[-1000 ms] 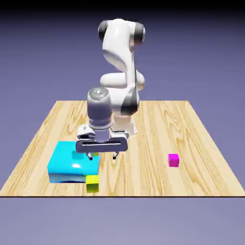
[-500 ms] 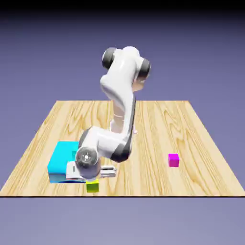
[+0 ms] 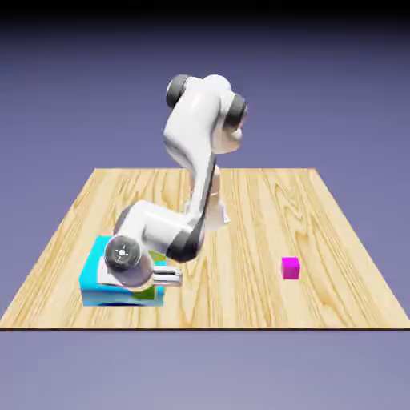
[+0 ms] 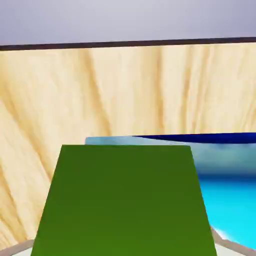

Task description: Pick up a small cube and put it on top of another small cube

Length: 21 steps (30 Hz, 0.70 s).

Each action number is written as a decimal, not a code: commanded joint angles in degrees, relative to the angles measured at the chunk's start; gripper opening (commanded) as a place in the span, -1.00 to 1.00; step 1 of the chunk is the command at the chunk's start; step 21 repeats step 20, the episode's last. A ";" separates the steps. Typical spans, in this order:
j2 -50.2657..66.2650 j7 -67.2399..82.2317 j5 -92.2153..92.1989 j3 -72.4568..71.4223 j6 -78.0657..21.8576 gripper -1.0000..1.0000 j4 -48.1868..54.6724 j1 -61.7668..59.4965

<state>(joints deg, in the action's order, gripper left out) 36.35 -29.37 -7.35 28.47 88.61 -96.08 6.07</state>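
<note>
A small yellow-green cube point(image 4: 125, 200) fills the lower middle of the hand view, and my gripper is shut on it. Grey fingertips point(image 4: 227, 246) peek out at its bottom corners. In the exterior view the arm is folded low and the gripper point(image 3: 152, 282) hangs over the front right corner of the cyan block. Only a green sliver of the cube point(image 3: 146, 293) shows under the hand. A small magenta cube point(image 3: 291, 268) sits alone on the table at the exterior view's right, well away from the gripper.
A large flat cyan block point(image 3: 96, 282) lies under and behind the hand, near the table's front edge point(image 3: 205, 327). In the hand view the cyan block point(image 4: 232, 200) shows right of the cube, with wood grain beyond.
The hand dropped and tipped over from upright to low beside the cyan block. Its jaws went from open to shut on the yellow-green cube, which left its spot at the table's front edge.
</note>
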 commanded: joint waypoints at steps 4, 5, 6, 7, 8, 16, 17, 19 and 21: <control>-8.31 -5.01 -0.19 1.24 -3.81 -1.00 -4.75 -3.97; -10.38 -6.26 -0.27 1.55 -4.76 -1.00 -5.94 -4.97; -12.46 -7.51 -0.35 1.87 -5.72 -1.00 -7.12 -5.96; -13.58 -8.19 -0.39 2.03 -6.23 -1.00 -7.76 -6.49; -13.58 -8.19 -0.39 2.03 -6.23 -1.00 -7.76 -6.49; -14.06 -8.10 -0.75 1.73 1.52 1.00 -16.02 -5.69; -13.94 -8.12 -0.66 1.81 -0.42 1.00 -13.95 -5.89; -13.70 -8.17 -0.48 1.96 -4.32 1.00 -9.80 -6.30; -13.58 -8.19 -0.39 2.03 -6.23 1.00 -7.76 -6.49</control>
